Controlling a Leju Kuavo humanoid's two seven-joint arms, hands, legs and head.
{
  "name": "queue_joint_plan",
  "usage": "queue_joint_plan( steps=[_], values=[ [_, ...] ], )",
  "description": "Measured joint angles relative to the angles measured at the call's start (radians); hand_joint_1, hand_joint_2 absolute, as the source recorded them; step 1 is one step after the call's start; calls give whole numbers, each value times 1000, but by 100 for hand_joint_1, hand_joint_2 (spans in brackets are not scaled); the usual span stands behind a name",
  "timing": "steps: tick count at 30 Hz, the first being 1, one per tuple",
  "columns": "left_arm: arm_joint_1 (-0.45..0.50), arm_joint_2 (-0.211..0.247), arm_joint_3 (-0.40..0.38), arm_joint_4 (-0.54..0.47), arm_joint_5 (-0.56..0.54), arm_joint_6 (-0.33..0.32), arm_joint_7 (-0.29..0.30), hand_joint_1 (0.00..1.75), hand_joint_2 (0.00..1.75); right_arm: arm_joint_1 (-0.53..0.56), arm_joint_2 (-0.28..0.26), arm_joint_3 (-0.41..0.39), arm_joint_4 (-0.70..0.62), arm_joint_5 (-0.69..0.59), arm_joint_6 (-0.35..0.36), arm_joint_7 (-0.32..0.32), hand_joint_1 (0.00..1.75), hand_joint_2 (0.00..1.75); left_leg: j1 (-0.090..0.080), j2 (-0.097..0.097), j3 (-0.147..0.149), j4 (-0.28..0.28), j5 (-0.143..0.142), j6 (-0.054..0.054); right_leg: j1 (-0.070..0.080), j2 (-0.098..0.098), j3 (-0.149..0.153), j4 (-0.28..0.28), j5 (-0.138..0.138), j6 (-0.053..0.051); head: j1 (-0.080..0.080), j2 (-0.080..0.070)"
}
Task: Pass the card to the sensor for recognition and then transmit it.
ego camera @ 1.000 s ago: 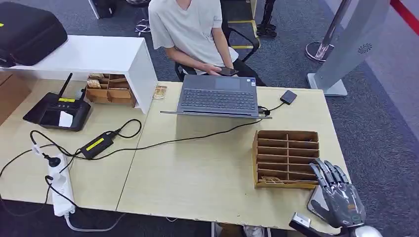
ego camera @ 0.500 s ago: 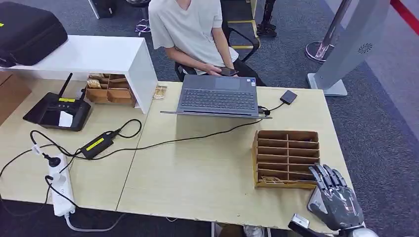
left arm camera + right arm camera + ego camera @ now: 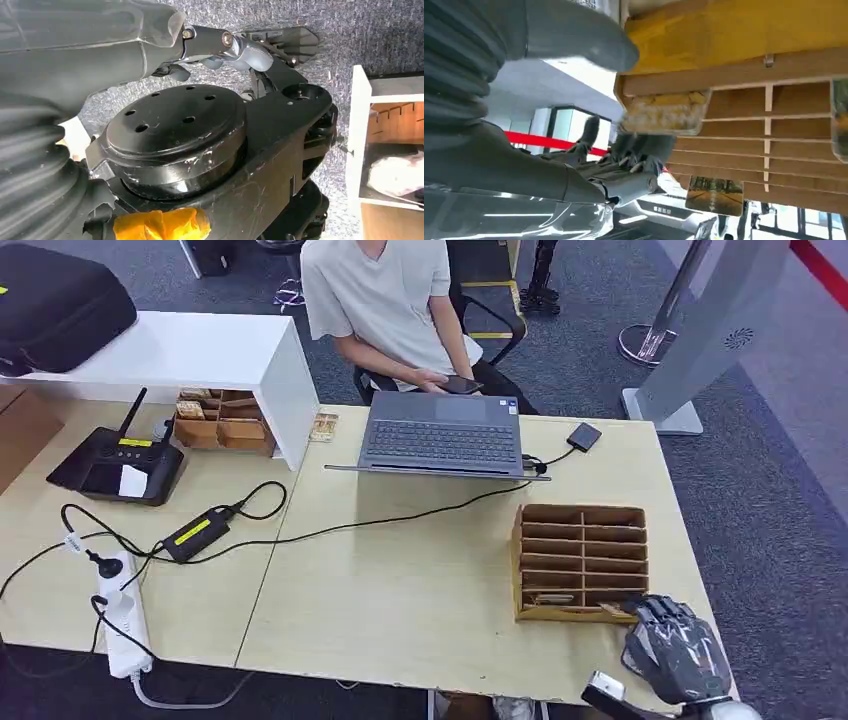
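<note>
A wooden slotted card rack [image 3: 580, 530] stands on the right side of the table. A patterned card [image 3: 553, 598] lies in its nearest row. In the right wrist view a yellowish card [image 3: 664, 112] sits at the rack's front edge. My right hand [image 3: 675, 648] is at the rack's near right corner with its fingers [image 3: 639, 150] curled just under that card and the thumb apart from it. I cannot tell whether the card is gripped. A black reader with an antenna [image 3: 118, 465] sits far left. My left hand [image 3: 90, 45] hangs beside the body, fingertips showing.
A person sits behind an open laptop [image 3: 442, 440] at the table's far edge. Cables, a power brick [image 3: 195, 532] and a power strip [image 3: 122, 615] cross the left half. A second wooden rack [image 3: 222, 420] stands by a white shelf [image 3: 190, 350]. Another card [image 3: 714, 195] lies in the rack.
My right hand has lowered a little and its fingers have gone from spread flat to curled at the rack's near right corner.
</note>
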Motion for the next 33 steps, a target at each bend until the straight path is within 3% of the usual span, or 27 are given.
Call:
queue_joint_plan(
  steps=[16, 21, 26, 33],
  values=[
    [0, 0, -13, 0, 10, -2, 0, 0, 175, 5, 2, -6, -6, -56, 14, -22, 175, 175, 0, 0, 0, 0, 0, 0, 0, 0, 0, 0, 0, 0, 0, 0],
    [0, 0, -15, 0, 3, -6, -30, 0, 175, 16, 2, -8, -15, -62, 14, -22, 175, 175, 0, 0, 0, 0, 0, 0, 0, 0, 0, 0, 0, 0, 0, 0],
    [0, 0, -25, 0, -3, 40, -41, 0, 175, 33, 2, -11, -30, -54, 15, -16, 175, 175, 0, 0, 0, 0, 0, 0, 0, 0, 0, 0, 0, 0, 0, 0],
    [-1, -1, -29, 0, -3, 50, -19, 0, 175, 31, 2, -11, -42, -34, 11, -18, 175, 175, 0, 0, 0, 0, 0, 0, 0, 0, 0, 0, 0, 0, 0, 0]
  ],
)
